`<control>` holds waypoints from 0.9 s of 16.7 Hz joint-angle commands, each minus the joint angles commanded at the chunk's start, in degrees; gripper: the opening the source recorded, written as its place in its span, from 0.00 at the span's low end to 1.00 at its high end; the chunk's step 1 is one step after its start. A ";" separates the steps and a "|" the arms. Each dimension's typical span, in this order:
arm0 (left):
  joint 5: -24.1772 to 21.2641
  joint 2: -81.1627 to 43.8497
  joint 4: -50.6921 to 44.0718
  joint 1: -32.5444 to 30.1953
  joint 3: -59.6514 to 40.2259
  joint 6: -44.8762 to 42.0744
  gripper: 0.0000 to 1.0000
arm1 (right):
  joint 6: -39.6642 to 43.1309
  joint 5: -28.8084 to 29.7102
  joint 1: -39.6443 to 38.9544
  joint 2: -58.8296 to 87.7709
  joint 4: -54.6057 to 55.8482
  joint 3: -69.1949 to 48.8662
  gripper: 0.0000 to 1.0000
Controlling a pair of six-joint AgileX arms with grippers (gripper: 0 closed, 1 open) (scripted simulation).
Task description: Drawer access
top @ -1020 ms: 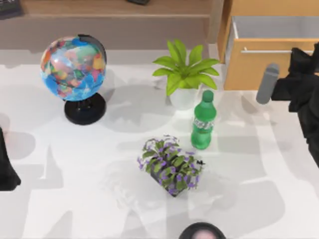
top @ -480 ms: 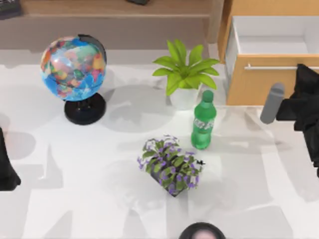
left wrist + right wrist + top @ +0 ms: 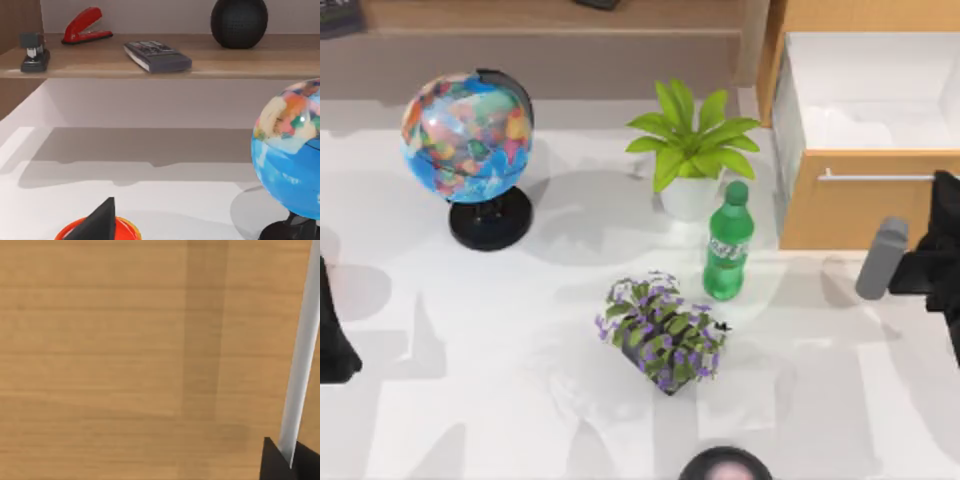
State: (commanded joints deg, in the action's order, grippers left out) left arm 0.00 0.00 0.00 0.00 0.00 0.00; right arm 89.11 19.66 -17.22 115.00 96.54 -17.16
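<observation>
The drawer sits at the far right of the surface, pulled well out so the white-grey inside is open to the camera above. Its orange-tan front faces the near side, with the thin silver bar handle running across it.

The right claw is right at the right edge of the top view, up against the drawer front by the handle. In the right wrist view the handle runs down to a black fingertip, so it looks like it's touching the bar, but I honestly can't tell how wide the claw is or whether it's really clamped on.

The left arm is parked at the left edge, and I can't tell its claw state either.

Other stuff on the surface: a globe far left, a green potted plant, a green bottle just near of it, and a purple-flowered plant in the middle.
</observation>
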 joint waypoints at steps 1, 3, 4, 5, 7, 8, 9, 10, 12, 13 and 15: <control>0.00 0.00 0.00 0.00 0.00 0.00 1.00 | -0.14 0.33 -0.48 -0.37 1.00 1.10 0.00; 0.00 0.00 0.00 0.00 0.00 0.00 1.00 | -0.24 0.49 -0.76 -0.54 1.51 1.63 0.00; 0.00 0.00 0.00 0.00 0.00 0.00 1.00 | -0.24 0.49 -0.76 -0.54 1.51 1.63 0.00; 0.00 0.00 0.00 0.00 0.00 0.00 1.00 | -0.24 0.49 -0.76 -0.54 1.51 1.63 0.00; 0.00 0.00 0.00 0.00 0.00 0.00 1.00 | -0.24 0.49 -0.76 -0.54 1.51 1.63 0.15; 0.00 0.00 0.00 0.00 0.00 0.00 1.00 | -0.24 0.49 -0.76 -0.54 1.51 1.63 0.23; 0.00 0.00 0.00 0.00 0.00 0.00 1.00 | -0.24 0.49 -0.76 -0.54 1.51 1.63 0.30; 0.00 0.00 0.00 0.00 0.00 0.00 1.00 | -0.24 0.49 -0.76 -0.54 1.51 1.63 0.38; 0.00 0.00 0.00 0.00 0.00 0.00 1.00 | -0.24 0.49 -0.76 -0.54 1.51 1.63 0.53; 0.00 0.00 0.00 0.00 0.00 0.00 1.00 | -0.24 0.49 -0.76 -0.54 1.51 1.63 0.60; 0.00 0.00 0.00 0.00 0.00 0.00 1.00 | -0.24 0.49 -0.76 -0.54 1.51 1.63 0.75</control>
State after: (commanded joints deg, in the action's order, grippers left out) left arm 0.00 0.00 0.00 0.00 0.00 0.00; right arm 88.87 20.16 -17.98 114.47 98.05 -15.53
